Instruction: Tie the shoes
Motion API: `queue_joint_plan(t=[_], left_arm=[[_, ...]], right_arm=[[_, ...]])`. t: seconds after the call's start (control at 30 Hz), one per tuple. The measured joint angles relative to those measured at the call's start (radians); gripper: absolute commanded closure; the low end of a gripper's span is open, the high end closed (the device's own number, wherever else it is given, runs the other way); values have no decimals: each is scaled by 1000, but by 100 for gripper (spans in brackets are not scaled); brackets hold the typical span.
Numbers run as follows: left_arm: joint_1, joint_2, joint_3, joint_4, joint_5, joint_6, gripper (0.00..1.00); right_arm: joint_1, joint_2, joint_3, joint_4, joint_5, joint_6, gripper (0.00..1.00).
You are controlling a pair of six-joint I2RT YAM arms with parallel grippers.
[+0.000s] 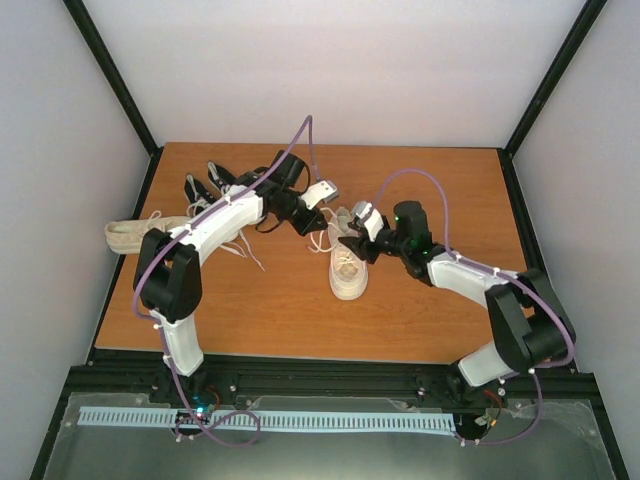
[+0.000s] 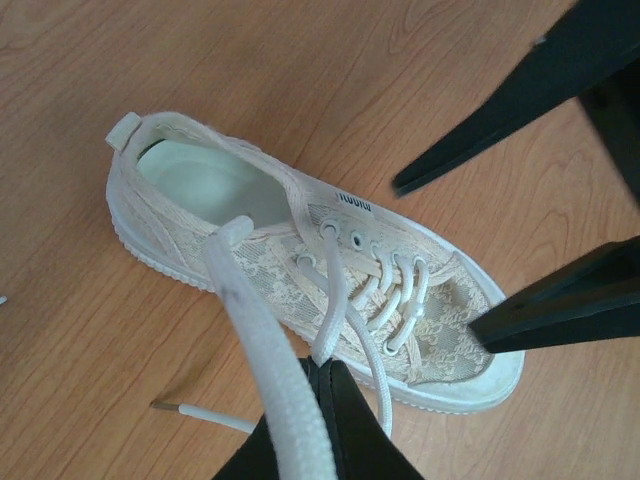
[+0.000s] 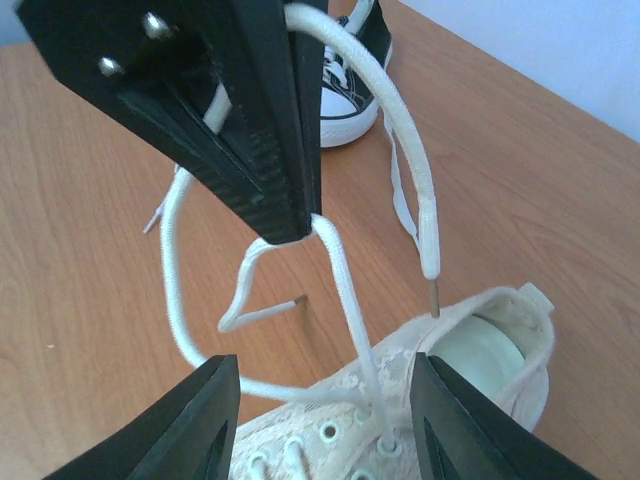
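A cream lace sneaker [image 1: 350, 272] lies mid-table with its laces undone. It also shows in the left wrist view [image 2: 250, 250] and the right wrist view [image 3: 480, 370]. My left gripper [image 2: 325, 368] is shut on one pale lace [image 2: 335, 290] that rises from a top eyelet, and holds it above the shoe. A second lace strand [image 2: 265, 330] drapes over that gripper. My right gripper [image 3: 322, 365] is open, its fingers [image 2: 560, 310] either side of the shoe's eyelets. From above, the left gripper [image 1: 315, 222] and the right gripper [image 1: 347, 240] meet over the shoe.
A second cream sneaker [image 1: 135, 235] lies at the left table edge. Two black sneakers with white laces [image 1: 200, 190] [image 1: 225, 178] stand at the back left, under the left arm. One black sneaker [image 3: 345, 85] shows behind the held lace.
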Motion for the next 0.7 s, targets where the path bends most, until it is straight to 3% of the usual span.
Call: queue_joint_plan(t=[0.17,0.33,0.53,0.7], left_arm=[[0,0,3,-8,3,-5,99],[0,0,3,-11,3,-5,99],[0,5,5,-15,11,-5,99],[0,18,5,-23,21,-5,99]], right_arm=[[12,107,10,97,16,-48,51],[14,144,24,113,6,-74,62],[21,176,43,141,9,-80,66],[32,215,67,151,23,-83,95]])
